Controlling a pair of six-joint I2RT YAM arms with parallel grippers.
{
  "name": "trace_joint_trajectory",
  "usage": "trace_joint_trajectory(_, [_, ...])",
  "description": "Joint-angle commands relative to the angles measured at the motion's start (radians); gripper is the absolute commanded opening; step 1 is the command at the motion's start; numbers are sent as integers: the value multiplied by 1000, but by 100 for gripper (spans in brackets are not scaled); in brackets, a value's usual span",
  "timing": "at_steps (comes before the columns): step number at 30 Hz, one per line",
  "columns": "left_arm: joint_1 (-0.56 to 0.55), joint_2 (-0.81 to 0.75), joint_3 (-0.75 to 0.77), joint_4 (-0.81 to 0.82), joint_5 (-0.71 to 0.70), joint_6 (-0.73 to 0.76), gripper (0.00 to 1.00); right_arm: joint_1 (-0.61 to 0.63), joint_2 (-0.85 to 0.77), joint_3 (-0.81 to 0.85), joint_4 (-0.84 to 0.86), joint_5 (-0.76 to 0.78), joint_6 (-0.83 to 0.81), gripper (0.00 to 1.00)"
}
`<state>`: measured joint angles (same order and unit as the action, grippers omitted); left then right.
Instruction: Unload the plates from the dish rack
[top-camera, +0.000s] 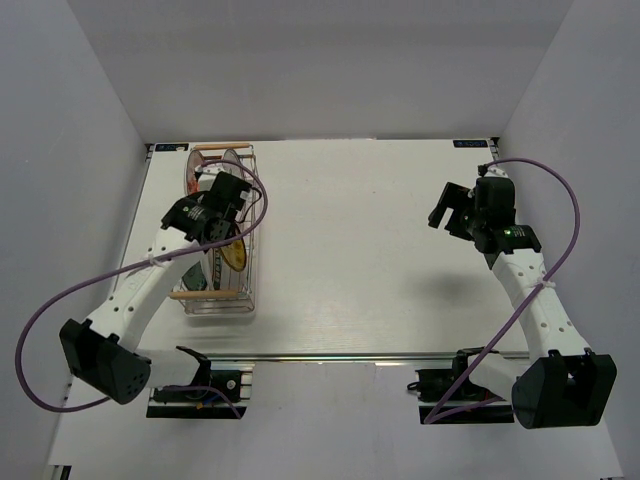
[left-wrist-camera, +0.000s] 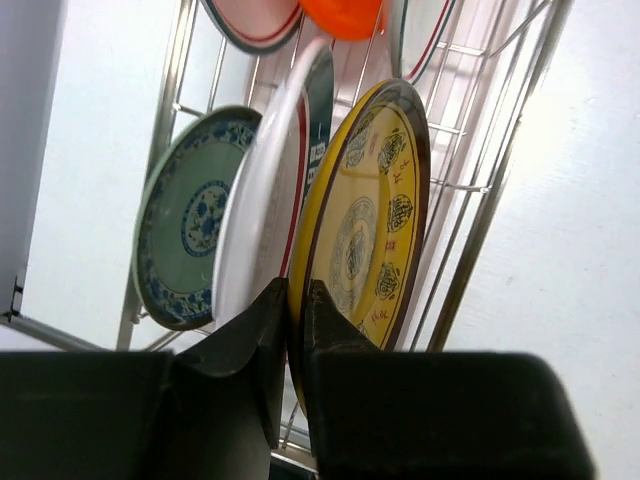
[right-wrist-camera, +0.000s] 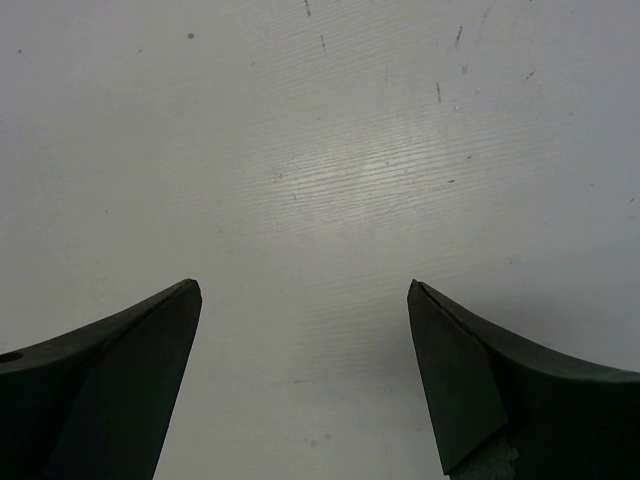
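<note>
The left gripper (left-wrist-camera: 296, 310) is pinched shut on the near rim of the yellow plate (left-wrist-camera: 375, 220), one finger (left-wrist-camera: 262, 340) on its back and the other on its patterned face, with the edge of the plate caught between them. That plate stands on edge in the dish rack (left-wrist-camera: 482, 225), tilted a little, its dark rim close to the wires on the right side. Just behind it, nearly touching, stands a white plate (left-wrist-camera: 262, 210) with a thin red line along its rim, and beside that the teal-blue patterned plate (left-wrist-camera: 185, 225) leans toward the rack's left wall. Farther along the rack the bottom of an orange plate (left-wrist-camera: 340, 15) shows at the top of the wrist view (the plates around it are cut off by the frame, so their patterns cannot be made out). From above, the rack sits on the left side of the table (top-camera: 380, 260), its long side running away from the arms, with a wooden handle (top-camera: 205, 294) at its near end. The right gripper (right-wrist-camera: 305, 292) hangs well apart from all this on the right, its fingers spread wide and holding nothing, with only bare white tabletop under them.
</note>
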<state>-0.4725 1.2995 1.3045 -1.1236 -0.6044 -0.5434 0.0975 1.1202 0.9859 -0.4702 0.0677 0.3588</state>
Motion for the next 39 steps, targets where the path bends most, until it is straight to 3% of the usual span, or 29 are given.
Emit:
trace_joint_trajectory(1, [5, -65, 56, 54, -17, 66, 0, -4, 3, 53, 8, -14, -9, 89])
trace_joint_trajectory(7, [5, -112, 114, 140, 57, 123, 0, -1, 6, 72, 25, -52, -15, 89])
trace_joint_trajectory(15, [5, -103, 229, 208, 31, 117, 0, -5, -16, 111, 113, -226, -55, 89])
trace_joint_trajectory(19, [5, -109, 213, 310, 121, 148, 0, -4, -31, 109, 177, -354, -84, 89])
trace_joint_trajectory(22, [5, -137, 135, 442, 285, 178, 0, -2, -37, 100, 237, -623, -113, 89])
trace_joint_trajectory(23, [5, -147, 110, 485, 424, 187, 0, -5, -36, 91, 278, -684, -113, 89])
trace_joint_trajectory(25, [5, -151, 47, 591, 565, 206, 0, -1, -33, 77, 333, -806, -95, 89])
trace_joint_trajectory(26, [5, -146, 30, 629, 723, 214, 0, 2, -31, 62, 364, -918, -83, 89])
trace_joint_trajectory(28, [-5, -132, 3, 702, 843, 226, 0, 2, -28, 50, 442, -1014, -35, 89])
trace_joint_trajectory(33, [-5, -51, -14, 804, 1144, 220, 0, 27, -19, 8, 548, -1011, 29, 89])
trace_joint_trajectory(39, [-5, 32, -5, 818, 1218, 194, 0, 103, 72, 40, 530, -1023, 31, 86])
